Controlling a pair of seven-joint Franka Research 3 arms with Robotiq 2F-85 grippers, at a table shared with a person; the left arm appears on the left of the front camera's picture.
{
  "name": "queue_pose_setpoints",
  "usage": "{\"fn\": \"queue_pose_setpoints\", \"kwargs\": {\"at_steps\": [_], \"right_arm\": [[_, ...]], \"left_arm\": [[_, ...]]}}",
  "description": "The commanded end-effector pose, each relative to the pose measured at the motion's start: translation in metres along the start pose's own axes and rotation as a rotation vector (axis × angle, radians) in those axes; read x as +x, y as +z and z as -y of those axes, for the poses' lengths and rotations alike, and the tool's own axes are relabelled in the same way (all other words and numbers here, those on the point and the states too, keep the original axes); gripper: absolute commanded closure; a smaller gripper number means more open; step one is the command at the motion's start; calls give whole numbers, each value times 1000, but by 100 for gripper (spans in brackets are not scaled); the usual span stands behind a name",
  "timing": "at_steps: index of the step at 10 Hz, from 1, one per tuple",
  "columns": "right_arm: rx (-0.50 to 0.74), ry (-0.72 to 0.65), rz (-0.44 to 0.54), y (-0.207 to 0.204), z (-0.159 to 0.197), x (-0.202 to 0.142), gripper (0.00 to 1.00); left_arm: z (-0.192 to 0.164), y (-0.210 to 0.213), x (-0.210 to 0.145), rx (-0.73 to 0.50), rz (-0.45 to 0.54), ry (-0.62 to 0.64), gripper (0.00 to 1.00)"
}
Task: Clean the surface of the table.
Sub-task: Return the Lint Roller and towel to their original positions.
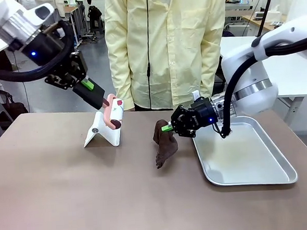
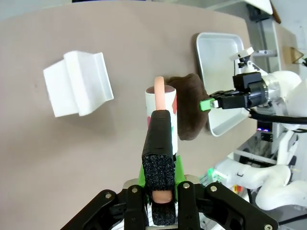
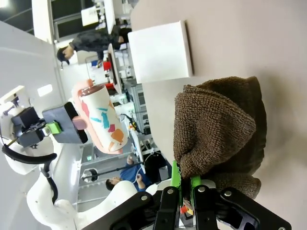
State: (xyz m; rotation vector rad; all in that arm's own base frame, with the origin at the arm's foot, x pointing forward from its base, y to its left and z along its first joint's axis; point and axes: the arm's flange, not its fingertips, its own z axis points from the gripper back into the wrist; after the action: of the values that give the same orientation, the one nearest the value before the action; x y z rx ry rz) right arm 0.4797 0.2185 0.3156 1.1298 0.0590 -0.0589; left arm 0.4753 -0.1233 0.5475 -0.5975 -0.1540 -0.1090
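The brown-taupe table (image 1: 70,203) carries a crumpled brown cloth (image 1: 165,145) near its middle. My right gripper (image 1: 167,128) is shut on the cloth's top and holds it up above the tabletop; in the right wrist view the cloth (image 3: 218,129) hangs from that gripper (image 3: 184,184). My left gripper (image 1: 101,100) is shut on the black handle of a white lint roller with coloured flecks (image 1: 115,112), held in the air above a white folded stand (image 1: 102,132). The left wrist view looks down on the lint roller in my left gripper (image 2: 160,177).
A shiny silver tray (image 1: 272,178) lies on the table's right side, just right of the cloth. A person in a pale yellow coat (image 1: 164,41) stands at the far edge. The near half of the table is bare.
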Motion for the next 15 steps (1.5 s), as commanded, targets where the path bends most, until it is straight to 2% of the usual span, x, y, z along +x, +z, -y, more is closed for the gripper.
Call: {"fn": "queue_pose_setpoints", "kwargs": {"at_steps": [1,5,8,11,15], "right_arm": [[20,-39,47,1,4,-2,92],[-23,-59,107,3,10,13,92],[-72,-98,161,-2,12,26,92],[-66,-104,154,-7,13,28,92],[-57,-111,127,-14,15,29,92]], "left_arm": [[4,-5,34,38,-42,7,78],[-7,-30,66,115,-38,138,78],[-22,-47,77,114,-83,181,78],[-36,-64,81,133,-109,231,78],[-56,-84,86,144,-141,207,78]]}}
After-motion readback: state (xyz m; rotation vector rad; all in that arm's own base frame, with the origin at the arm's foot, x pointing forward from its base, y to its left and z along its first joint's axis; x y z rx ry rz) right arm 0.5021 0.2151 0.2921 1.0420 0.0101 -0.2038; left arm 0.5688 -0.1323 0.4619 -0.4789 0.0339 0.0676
